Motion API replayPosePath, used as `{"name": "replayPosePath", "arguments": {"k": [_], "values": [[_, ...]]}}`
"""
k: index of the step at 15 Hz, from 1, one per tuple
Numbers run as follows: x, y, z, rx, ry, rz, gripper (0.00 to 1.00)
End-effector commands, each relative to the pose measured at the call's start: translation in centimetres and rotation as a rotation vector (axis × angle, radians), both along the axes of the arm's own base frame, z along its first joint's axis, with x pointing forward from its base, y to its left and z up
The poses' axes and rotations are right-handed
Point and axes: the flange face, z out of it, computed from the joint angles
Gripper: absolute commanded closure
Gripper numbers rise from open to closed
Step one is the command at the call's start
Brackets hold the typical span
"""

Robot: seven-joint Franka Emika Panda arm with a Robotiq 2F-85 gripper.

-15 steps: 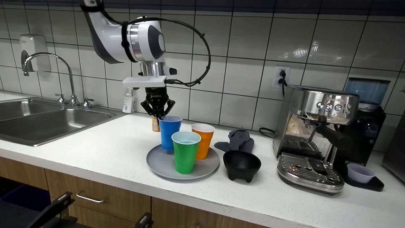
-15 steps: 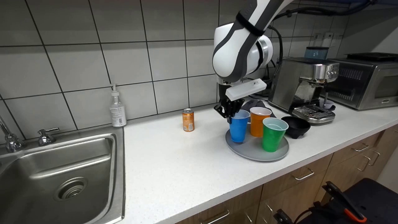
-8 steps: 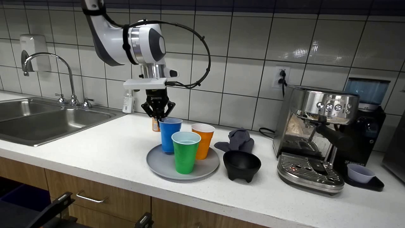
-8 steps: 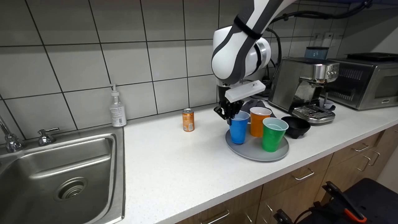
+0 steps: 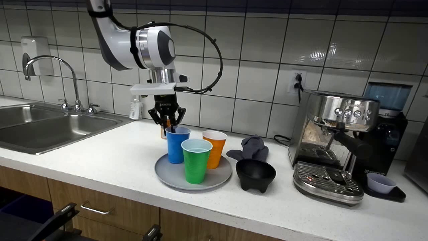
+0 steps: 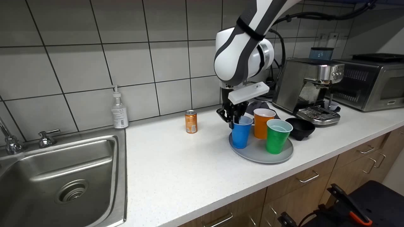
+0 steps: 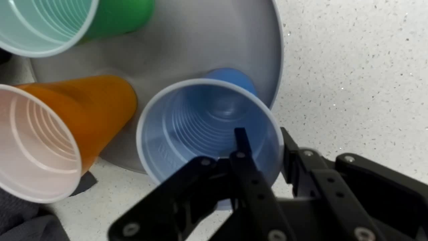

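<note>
Leftmost in an exterior view I have the sink [image 5: 67,129], then the soap bottle [image 5: 135,109]. Farther along is my gripper [image 5: 169,131], its fingers [image 7: 242,142] apart, one inside the blue cup [image 5: 179,147] and one outside. That cup stands on the plate [image 5: 167,173]; rightward follow the green cup [image 5: 195,165] and orange cup [image 5: 216,152], then, off the plate, the cloth [image 5: 254,148], bowl [image 5: 255,174] and coffee machine [image 5: 344,110].

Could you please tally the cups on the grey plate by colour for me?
Blue: 1, the blue cup, with its rim between the fingers
Green: 1, the green cup
Orange: 1, the orange cup
Total: 3 cups on the grey plate
</note>
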Motion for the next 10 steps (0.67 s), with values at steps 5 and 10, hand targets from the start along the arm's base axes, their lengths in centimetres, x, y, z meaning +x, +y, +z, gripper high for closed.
{"name": "replayPosePath", "arguments": {"k": [5, 10], "values": [[0.5, 0.1, 1.5, -0.014, -0.016, -0.024, 0.12], [0.1, 0.2, 2.8, -0.002, -0.043, -0.024, 0.0]]}}
